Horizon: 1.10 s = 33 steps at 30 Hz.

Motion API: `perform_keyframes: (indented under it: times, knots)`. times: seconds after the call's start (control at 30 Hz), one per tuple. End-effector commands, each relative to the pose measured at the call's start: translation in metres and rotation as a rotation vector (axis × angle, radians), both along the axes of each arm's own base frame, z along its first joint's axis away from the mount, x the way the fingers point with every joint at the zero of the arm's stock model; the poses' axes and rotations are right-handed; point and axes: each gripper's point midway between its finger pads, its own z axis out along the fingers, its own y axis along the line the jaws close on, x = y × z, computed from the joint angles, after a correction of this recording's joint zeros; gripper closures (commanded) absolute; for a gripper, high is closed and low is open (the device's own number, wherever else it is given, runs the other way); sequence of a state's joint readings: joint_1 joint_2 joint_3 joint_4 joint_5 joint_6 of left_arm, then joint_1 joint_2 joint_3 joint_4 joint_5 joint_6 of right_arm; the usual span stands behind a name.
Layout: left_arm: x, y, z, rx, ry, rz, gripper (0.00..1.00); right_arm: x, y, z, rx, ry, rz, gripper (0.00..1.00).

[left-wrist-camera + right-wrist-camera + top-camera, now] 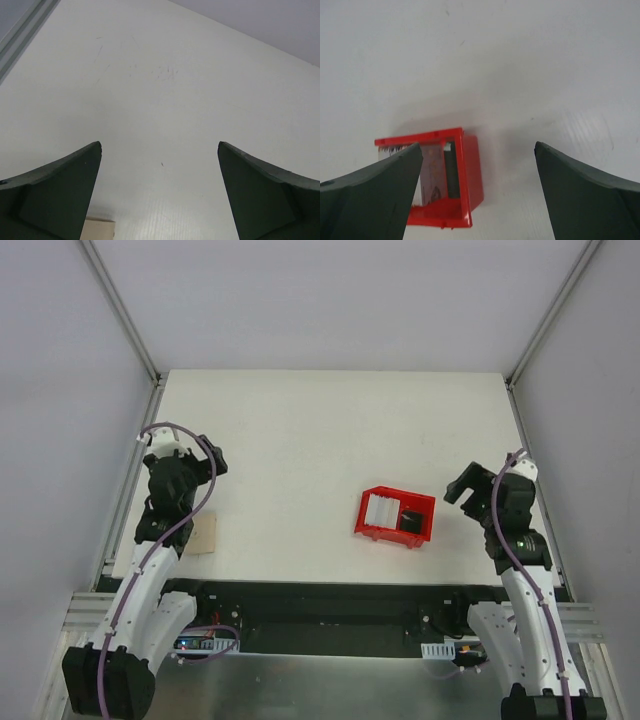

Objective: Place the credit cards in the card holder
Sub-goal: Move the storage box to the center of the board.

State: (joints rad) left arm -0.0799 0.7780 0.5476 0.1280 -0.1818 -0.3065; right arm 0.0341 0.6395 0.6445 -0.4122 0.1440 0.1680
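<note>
The thin whitish and black plastic credit cards (383, 510) sit in the red plastic two-compartment bin (390, 532), just ahead of my right gripper (479, 145), whose fingers are spread wide and hold nothing. The flat tan leather-like card holder (203, 533) lies well apart from them, near my left gripper (160, 145), which is equally spread. I judge it best to come down over one card's top edge and pinch only that one

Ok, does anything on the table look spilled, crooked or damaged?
Nothing stands out. The red bin sits at a slight angle, with the cards inside it. The card holder lies flat beside the left arm, partly hidden by it.
</note>
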Motion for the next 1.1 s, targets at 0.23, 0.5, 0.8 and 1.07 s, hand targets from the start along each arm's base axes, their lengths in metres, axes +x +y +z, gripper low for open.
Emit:
perform_keyframes:
  times: [0.23,0.5,0.8,1.07]
  knots:
    - [-0.037,-0.046,0.012,-0.209,0.053,-0.188,0.01,-0.073,0.050,-0.037,0.258,0.316,0.134,0.04]
    - [-0.052,-0.051,0.002,-0.287,0.127,-0.175,0.01,-0.107,0.053,-0.051,0.302,0.426,0.111,0.04]
    - [-0.063,-0.078,-0.009,-0.292,0.200,-0.355,0.01,-0.125,0.070,-0.071,0.415,0.453,0.125,0.04]
    - [-0.066,-0.084,-0.018,-0.290,0.231,-0.396,0.01,-0.105,0.092,-0.082,0.538,0.456,0.184,0.04]
